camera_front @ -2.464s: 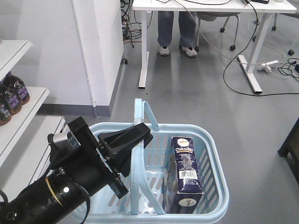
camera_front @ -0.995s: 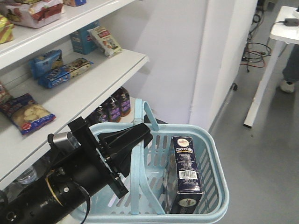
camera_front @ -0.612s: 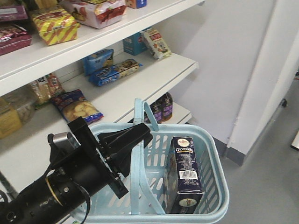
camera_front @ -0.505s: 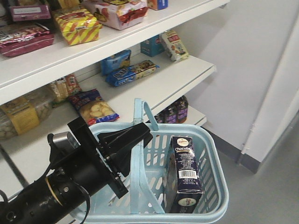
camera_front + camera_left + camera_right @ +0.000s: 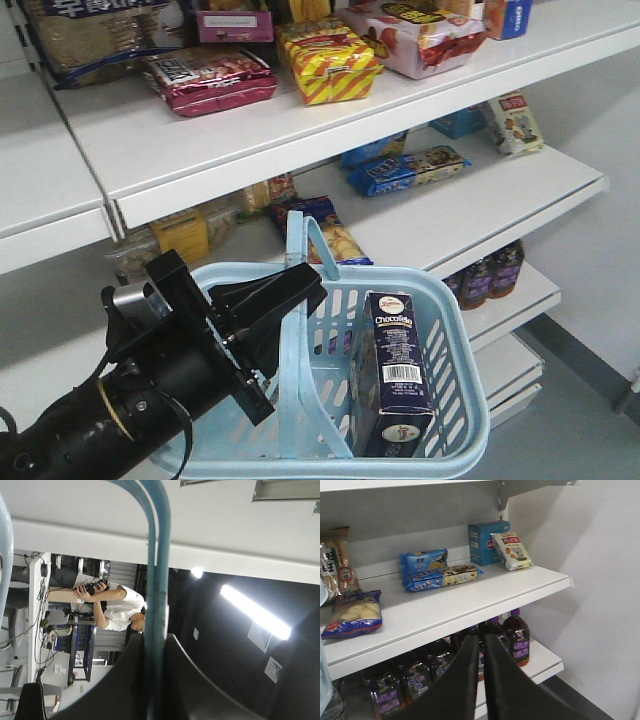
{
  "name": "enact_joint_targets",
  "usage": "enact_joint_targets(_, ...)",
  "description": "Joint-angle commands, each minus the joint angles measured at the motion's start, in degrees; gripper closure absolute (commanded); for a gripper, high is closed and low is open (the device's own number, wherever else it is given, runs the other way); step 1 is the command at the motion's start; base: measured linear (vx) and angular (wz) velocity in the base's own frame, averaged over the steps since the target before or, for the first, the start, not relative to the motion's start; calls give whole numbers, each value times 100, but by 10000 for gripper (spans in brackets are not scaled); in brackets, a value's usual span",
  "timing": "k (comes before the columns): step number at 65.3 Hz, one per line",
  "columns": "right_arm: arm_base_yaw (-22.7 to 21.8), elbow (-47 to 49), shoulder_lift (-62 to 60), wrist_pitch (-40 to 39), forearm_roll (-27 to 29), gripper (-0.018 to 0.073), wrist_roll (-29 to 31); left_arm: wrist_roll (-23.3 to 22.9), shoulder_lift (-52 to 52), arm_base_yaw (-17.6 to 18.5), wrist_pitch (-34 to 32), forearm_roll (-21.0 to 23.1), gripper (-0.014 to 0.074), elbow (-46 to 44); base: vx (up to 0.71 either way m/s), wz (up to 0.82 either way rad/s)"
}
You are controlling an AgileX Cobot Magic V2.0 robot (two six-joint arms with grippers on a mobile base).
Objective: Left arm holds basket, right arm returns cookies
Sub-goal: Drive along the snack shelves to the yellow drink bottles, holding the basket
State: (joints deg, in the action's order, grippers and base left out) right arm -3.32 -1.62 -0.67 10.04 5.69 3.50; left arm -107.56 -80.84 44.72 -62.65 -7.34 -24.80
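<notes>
Basket handles (image 5: 156,580) sit clamped between left fingers (image 5: 200,690).

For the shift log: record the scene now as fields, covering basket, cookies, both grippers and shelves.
basket: light blue, held by its handles
cookies: navy box lying on its narrow side inside basket
left gripper: shut on basket handles
right gripper: shut, empty, facing shelves
shelves: white, holding snack packets and bottles
</notes>
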Motion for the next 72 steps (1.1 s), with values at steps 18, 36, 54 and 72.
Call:
enact_joint_targets(18,-7,-101,-67,-404,-20,566,45,-5,225,31,-1599,86,596,-138,2,38)
enact_joint_targets(36,-7,-101,-67,-410,-20,566,45,-5,225,31,-1599,86,596,-138,-2,31)
enact_joint_targets(54,-7,-101,-67,-410,-20,566,45,-5,225,31,-1599,86,596,-138,-4,27)
enact_joint_targets(72,-7,-101,-67,-410,-20,566,45,-5,225,31,-1599,86,596,-138,-3,31)
